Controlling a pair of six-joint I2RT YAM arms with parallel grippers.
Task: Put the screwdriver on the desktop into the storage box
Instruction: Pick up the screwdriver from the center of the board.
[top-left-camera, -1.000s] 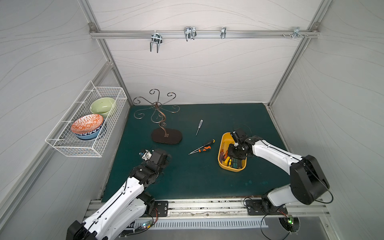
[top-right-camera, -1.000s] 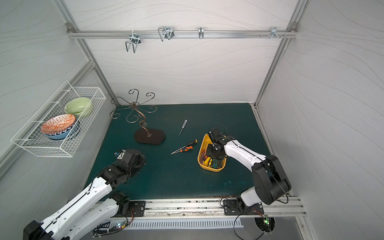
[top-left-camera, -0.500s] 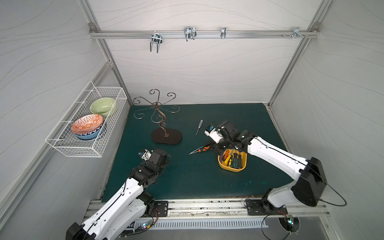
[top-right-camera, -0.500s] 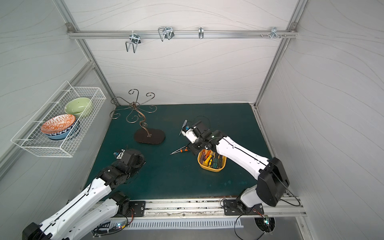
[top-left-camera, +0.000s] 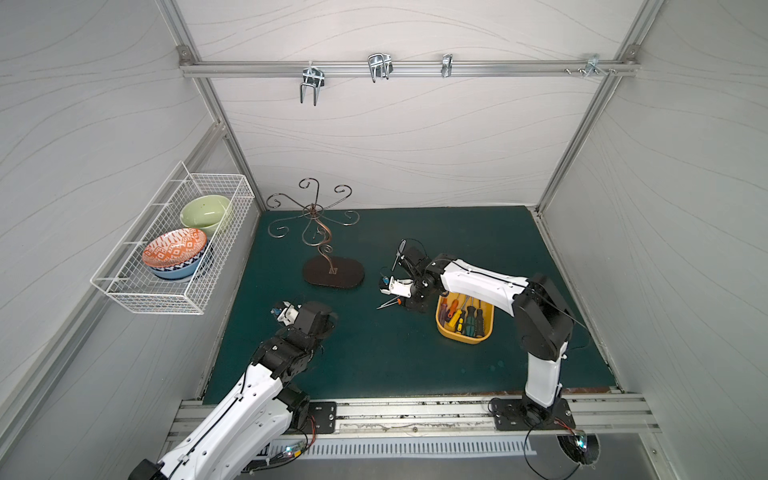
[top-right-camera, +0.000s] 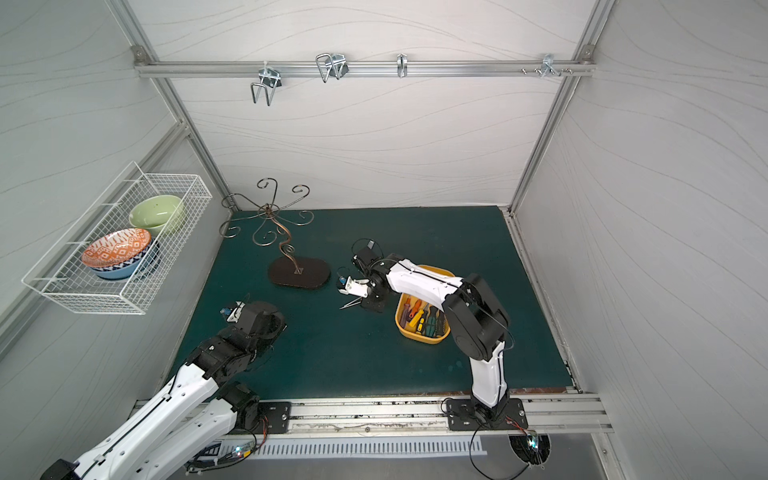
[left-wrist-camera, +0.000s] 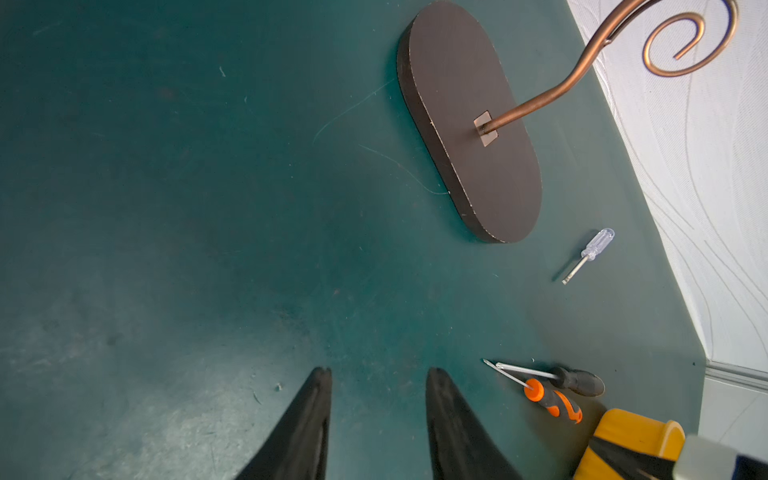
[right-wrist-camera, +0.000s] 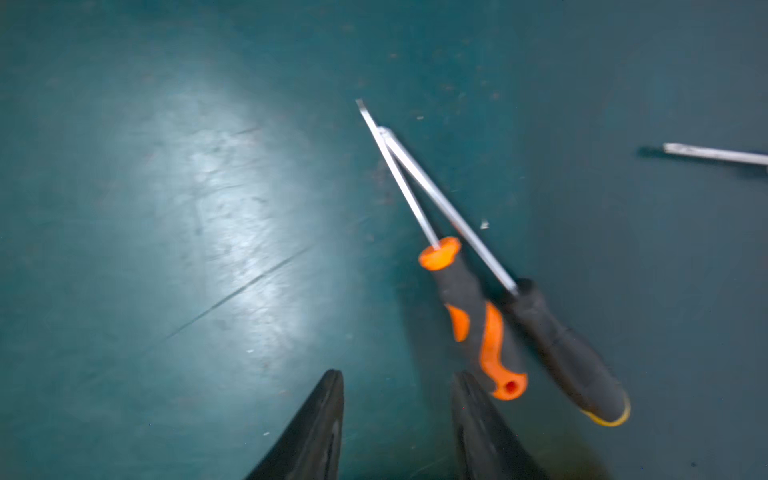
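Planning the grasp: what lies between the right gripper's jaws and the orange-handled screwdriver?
Nothing: in the right wrist view only bare desktop separates the right gripper from the orange-handled screwdriver.

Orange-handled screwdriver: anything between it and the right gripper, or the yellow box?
Nothing visible either way. The right gripper hovers open beside the orange-handled screwdriver, with only bare desktop between it and the storage box. Caveat: a black-handled screwdriver lies alongside, shafts crossing near the tips.
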